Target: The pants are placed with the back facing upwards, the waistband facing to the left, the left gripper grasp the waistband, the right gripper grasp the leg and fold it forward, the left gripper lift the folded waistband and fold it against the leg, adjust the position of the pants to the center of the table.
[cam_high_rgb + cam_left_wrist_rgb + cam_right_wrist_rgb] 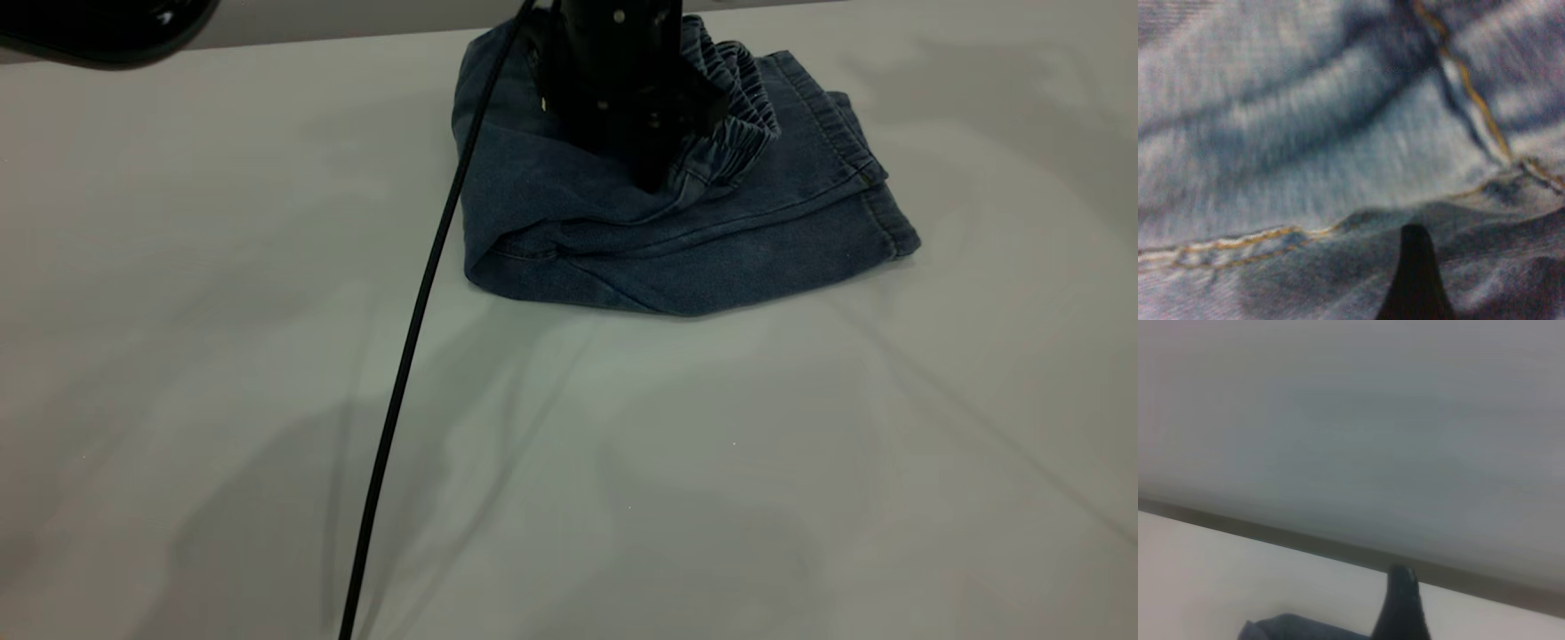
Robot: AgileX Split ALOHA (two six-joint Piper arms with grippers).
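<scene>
From outside, the pants (pixel 676 222) lie folded at the far middle of the surface (pixel 569 462); my left pincer (pixel 653 173) presses beside the waistband (pixel 742 116), so I judge the fold done and centring next. My left wrist shows only denim; whether I pinch, I cannot tell. My right pincer (pixel 1405 607) hangs aside.

Left gripper (pixel 652 173) points down; right gripper (pixel 1403 607) raised.

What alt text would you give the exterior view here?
A black gripper presses down on folded blue denim pants, beside the ruched waistband, near the far edge of a pale grey table. A black cable crosses the table.
</scene>
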